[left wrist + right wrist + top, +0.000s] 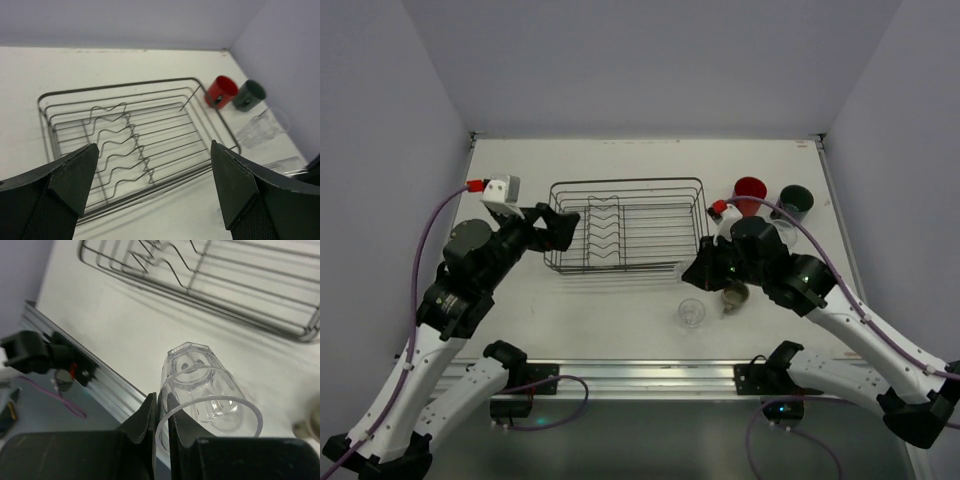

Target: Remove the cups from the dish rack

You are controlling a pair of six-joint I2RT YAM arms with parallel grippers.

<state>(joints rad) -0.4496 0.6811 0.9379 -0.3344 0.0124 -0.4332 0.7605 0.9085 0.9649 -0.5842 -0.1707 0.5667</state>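
Cups are sitting out on the bench [620, 330]: the red mug [750, 190] and dark green mug [796, 199] are standing just past the right end of the dish rack [630, 235], which is looking bare. The right end effector [161, 402] is pinching a clear glass [200, 385] by its rim, one finger inside and one outside, likely because the thin wall is easy to grab. The left end effector [154, 150] is hanging spread wide by the rack's left end, holding nothing.
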